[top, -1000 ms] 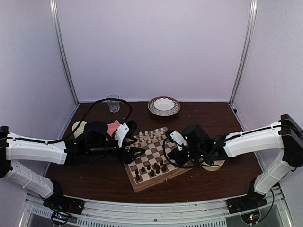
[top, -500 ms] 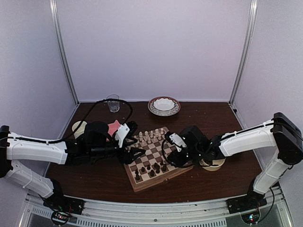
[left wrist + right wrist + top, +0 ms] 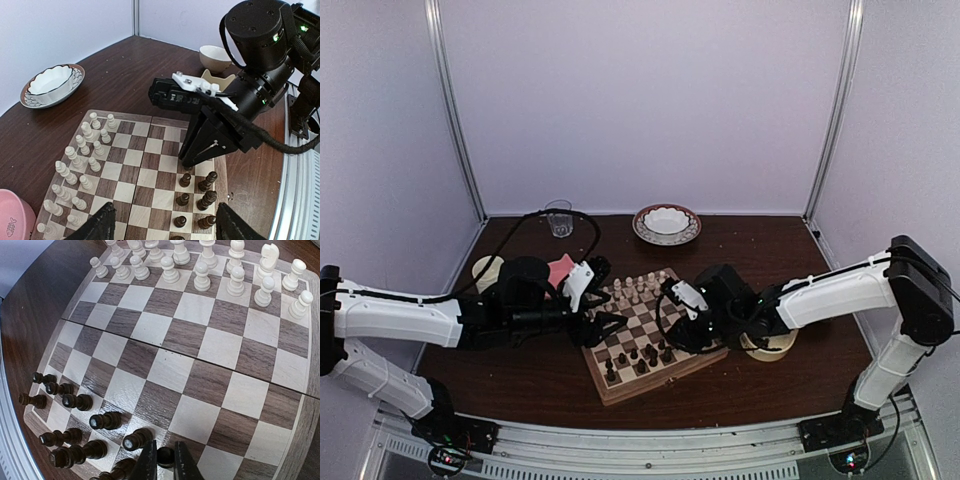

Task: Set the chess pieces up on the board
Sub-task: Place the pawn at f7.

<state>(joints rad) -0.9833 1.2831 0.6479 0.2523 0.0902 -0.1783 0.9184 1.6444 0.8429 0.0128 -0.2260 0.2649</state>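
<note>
Seemingly seating dark pawn [image 3: 165,458] at chessboard's [image 3: 220,347] 4 o'clock with right gripper [image 3: 165,452] clenched on it, left gripper [image 3: 167,227] released. Next: unclench, lift straight, sparing neighbouring chessmen [image 3: 105,420].

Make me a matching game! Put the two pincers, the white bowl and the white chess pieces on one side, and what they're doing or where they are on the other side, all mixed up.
Things:
1. left pincer
2. right pincer
3. white bowl
4. white chess pieces

Places and states:
A. standing in rows along one side of the board
B. shut on a dark chess piece
C. on the table, off the board
D. open, holding nothing

Right pairs: 1-D, 2-B, 3-C, 4-A.
</note>
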